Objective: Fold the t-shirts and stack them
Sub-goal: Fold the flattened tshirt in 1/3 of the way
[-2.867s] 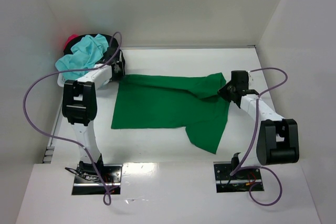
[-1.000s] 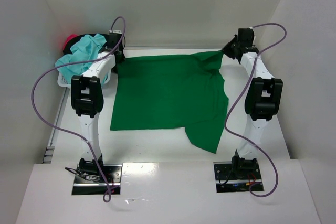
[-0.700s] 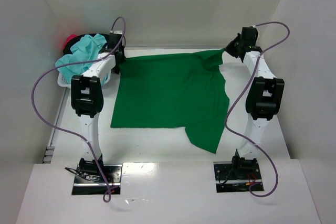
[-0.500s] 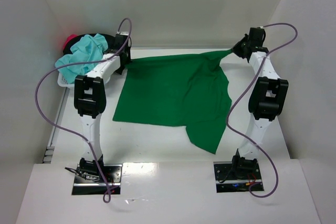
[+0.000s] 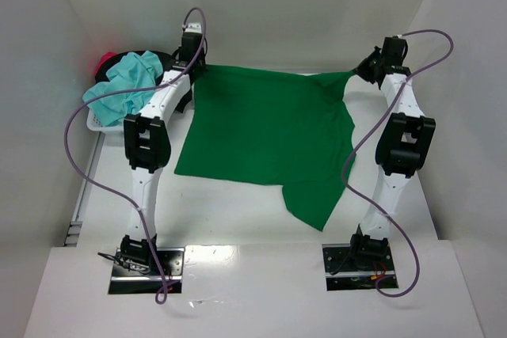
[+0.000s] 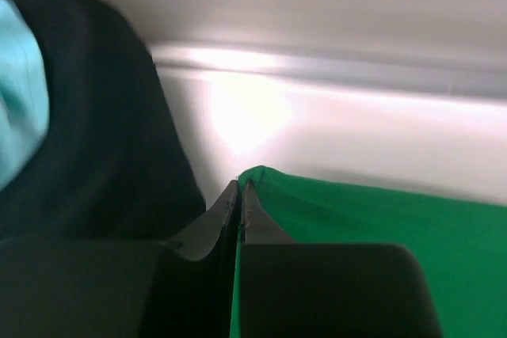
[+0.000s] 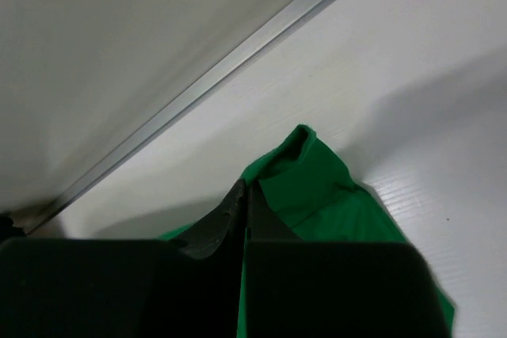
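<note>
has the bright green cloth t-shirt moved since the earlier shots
Yes. The bright green cloth t-shirt has shifted toward the back wall: its far edge, once well short of the wall's base, now reaches it.

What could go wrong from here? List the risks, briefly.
1. The left gripper and right gripper each pinch just a corner of the green t-shirt at the fingertips; one corner may slip out.
2. Its near right flap sticks out past the hem, so a fold could come out skewed.
3. The left arm passes close to the turquoise t-shirt in the basket and might snag it.
</note>
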Controlling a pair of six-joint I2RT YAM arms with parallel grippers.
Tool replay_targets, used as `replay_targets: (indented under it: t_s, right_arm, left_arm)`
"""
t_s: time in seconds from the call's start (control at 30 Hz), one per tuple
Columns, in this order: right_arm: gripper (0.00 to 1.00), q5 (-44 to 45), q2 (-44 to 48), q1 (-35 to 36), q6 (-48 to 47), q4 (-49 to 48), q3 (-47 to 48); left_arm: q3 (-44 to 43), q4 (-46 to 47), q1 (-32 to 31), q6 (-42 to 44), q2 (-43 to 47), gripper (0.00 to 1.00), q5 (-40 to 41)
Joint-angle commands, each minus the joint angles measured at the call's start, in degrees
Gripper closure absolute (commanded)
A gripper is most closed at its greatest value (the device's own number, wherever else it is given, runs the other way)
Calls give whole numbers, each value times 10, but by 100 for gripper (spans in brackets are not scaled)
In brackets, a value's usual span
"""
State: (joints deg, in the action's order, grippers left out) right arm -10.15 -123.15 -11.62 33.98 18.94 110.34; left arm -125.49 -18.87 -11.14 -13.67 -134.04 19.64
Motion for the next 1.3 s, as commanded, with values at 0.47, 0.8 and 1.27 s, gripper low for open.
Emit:
replay_targets:
  t_s: [0.47, 0.8, 1.27]
  right_arm:
    - [100, -11, 81, 13, 8, -52, -114]
    - [100, -6, 196, 36, 43, -93, -299]
    - [100, 0, 216, 41, 53, -114, -414]
  left_arm:
    - [-229, -89, 25, 16, -142, 100, 14]
    - [13, -14, 31, 33, 10, 100, -25]
    - [142, 2, 36, 27, 41, 100, -46]
